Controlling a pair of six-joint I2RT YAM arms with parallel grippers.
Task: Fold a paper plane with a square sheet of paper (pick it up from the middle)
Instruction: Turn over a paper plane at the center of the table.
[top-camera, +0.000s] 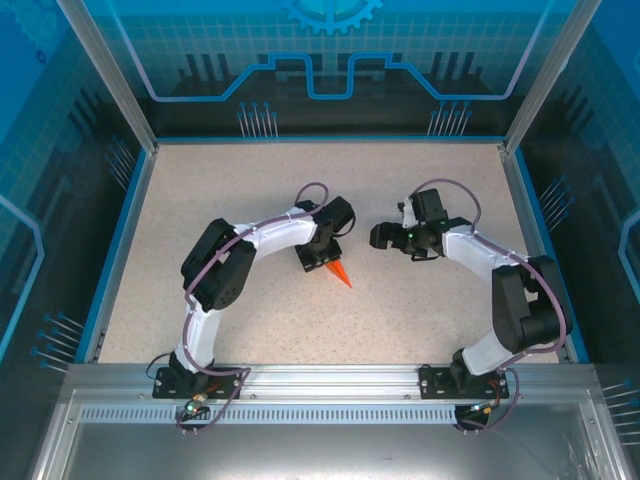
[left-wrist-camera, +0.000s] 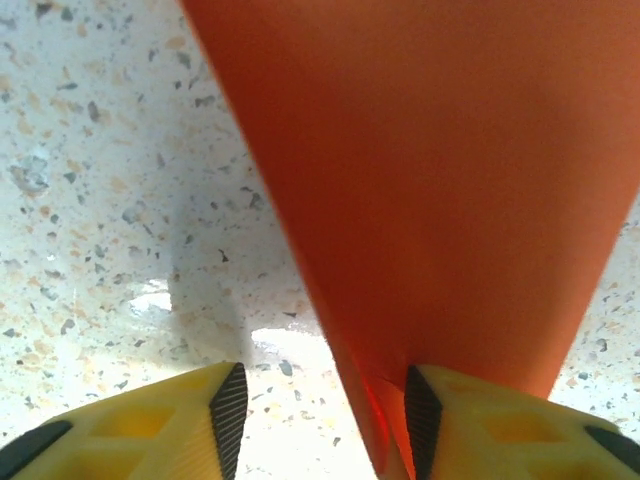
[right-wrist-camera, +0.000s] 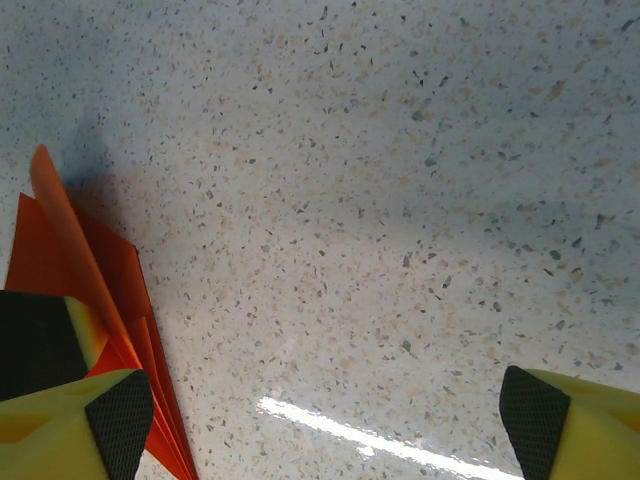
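Paper plane (top-camera: 340, 272): orange, folded in layers to a pointed wedge, lying near the middle of the table (top-camera: 250, 180), with its tip showing from under the left gripper (top-camera: 322, 255).

Table: speckled, flat, bounded by a blue rim (top-camera: 320, 140) on the far side and both flanks. Wide bare surface to the far side and to the left of the paper.

Left arm (top-camera: 230, 260) and right arm (top-camera: 510, 290): both bent inward toward the centre, heads near each other but apart.

Left gripper, wrist view (left-wrist-camera: 320, 400): jaws partly spread. The paper (left-wrist-camera: 430, 200) stands between them against one pad (left-wrist-camera: 420, 410); the other pad (left-wrist-camera: 230, 400) is clear of it. Not a pinch.

Right gripper (top-camera: 380, 237): spread wide (right-wrist-camera: 325, 415), holding nothing and hanging low over bare table. The folded layers (right-wrist-camera: 90, 270) lie just beside one finger (right-wrist-camera: 120, 420).
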